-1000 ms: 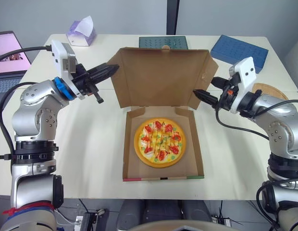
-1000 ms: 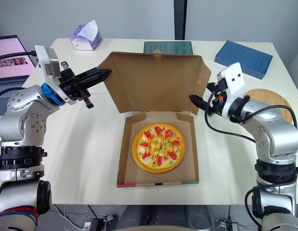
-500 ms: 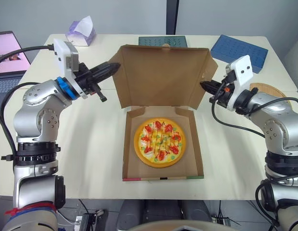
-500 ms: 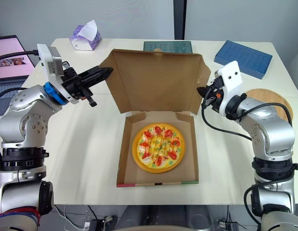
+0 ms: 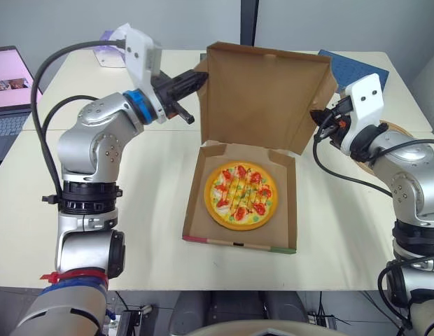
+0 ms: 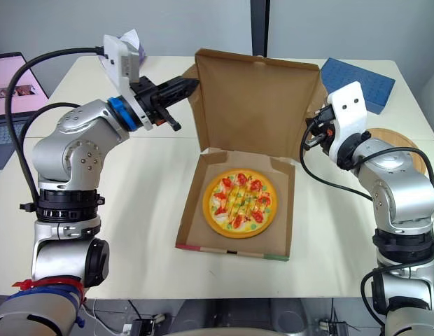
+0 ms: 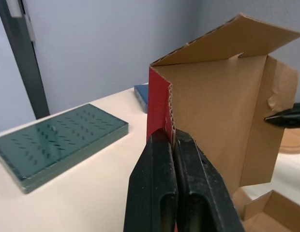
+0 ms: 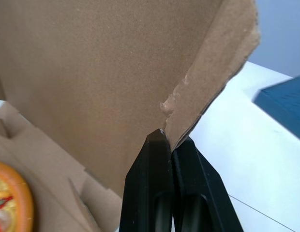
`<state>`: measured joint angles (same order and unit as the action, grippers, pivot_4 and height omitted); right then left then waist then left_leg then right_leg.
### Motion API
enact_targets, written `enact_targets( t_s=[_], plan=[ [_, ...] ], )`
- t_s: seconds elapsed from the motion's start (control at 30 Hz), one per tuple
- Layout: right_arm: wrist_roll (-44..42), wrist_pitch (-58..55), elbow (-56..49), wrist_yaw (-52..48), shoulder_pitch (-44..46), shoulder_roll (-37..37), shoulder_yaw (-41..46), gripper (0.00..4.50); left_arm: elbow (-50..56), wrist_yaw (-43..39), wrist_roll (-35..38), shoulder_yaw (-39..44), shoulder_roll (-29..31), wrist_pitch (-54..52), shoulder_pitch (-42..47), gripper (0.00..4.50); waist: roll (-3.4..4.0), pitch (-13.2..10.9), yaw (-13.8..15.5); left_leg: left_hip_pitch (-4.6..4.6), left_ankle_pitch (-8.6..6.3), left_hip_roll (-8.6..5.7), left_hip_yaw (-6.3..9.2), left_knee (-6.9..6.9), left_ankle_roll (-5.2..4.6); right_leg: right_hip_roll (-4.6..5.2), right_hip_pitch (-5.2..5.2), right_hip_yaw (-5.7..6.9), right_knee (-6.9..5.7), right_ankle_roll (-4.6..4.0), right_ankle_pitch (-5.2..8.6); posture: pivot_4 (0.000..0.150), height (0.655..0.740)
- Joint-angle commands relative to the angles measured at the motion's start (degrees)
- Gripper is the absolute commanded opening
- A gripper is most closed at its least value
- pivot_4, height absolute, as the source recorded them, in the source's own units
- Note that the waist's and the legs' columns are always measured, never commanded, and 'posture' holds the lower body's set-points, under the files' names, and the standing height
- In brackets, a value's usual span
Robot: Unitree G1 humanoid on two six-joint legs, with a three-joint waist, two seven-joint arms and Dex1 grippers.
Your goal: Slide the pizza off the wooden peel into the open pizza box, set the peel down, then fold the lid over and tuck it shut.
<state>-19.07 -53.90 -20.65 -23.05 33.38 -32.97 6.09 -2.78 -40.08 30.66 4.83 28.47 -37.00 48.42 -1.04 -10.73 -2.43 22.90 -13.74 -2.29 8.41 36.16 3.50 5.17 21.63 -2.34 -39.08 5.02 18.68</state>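
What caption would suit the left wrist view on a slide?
Left claw pinching the edge of the upright pizza box lid, a green perforated board behind.

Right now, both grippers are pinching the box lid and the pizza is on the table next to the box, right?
Not quite. The pizza lies inside the open pizza box, not on the table beside it, as the left eye view shows. The left gripper and right gripper are indeed pinching the lid.

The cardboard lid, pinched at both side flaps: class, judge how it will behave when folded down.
Probably light: the lid stands upright, held only by the left gripper and right gripper at its flaps. Likely fairly stiff: its panel looks flat. The flaps may bend easily; one edge looks crumpled.
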Motion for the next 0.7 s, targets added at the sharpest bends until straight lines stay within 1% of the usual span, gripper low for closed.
enact_targets(
  t_s=[0.03,0.33,0.47,0.7],
  plan=[
    [-1.7,-1.6,-6.4,0.4,3.6,-0.4,1.3,0.04,5.6,-0.4,2.7,0.0,0.0,-3.2,1.4,0.00,0.00,0.0,-0.3,0.01,0.00,0.00,0.00,-0.01,0.01,0.00,0.02,-0.01,-0.01,0.00,0.00,0.150,0.7400],
    [-8.5,-15.0,-16.7,0.3,3.9,0.2,5.3,0.04,14.2,1.4,8.4,4.8,2.3,-13.0,-0.4,0.00,0.00,0.0,-0.6,0.04,0.01,0.00,0.03,-0.04,0.01,0.00,0.04,-0.01,-0.01,0.00,0.00,0.150,0.7400],
    [-11.9,-19.7,-21.9,0.3,1.7,1.5,6.9,0.04,17.5,2.7,10.7,7.0,3.1,-16.5,-3.1,0.00,0.00,0.0,-0.6,0.03,0.00,0.00,0.01,-0.04,0.00,0.00,0.04,-0.02,-0.01,0.00,0.00,0.150,0.7400],
    [-14.1,-23.9,-27.1,2.3,-1.5,5.5,8.3,0.04,23.6,6.2,15.6,10.3,1.7,-20.8,-8.6,0.00,0.00,0.0,-0.5,0.02,0.00,0.01,0.02,-0.04,0.00,0.00,0.02,-0.03,-0.01,0.00,0.00,0.150,0.7400]
  ],
)
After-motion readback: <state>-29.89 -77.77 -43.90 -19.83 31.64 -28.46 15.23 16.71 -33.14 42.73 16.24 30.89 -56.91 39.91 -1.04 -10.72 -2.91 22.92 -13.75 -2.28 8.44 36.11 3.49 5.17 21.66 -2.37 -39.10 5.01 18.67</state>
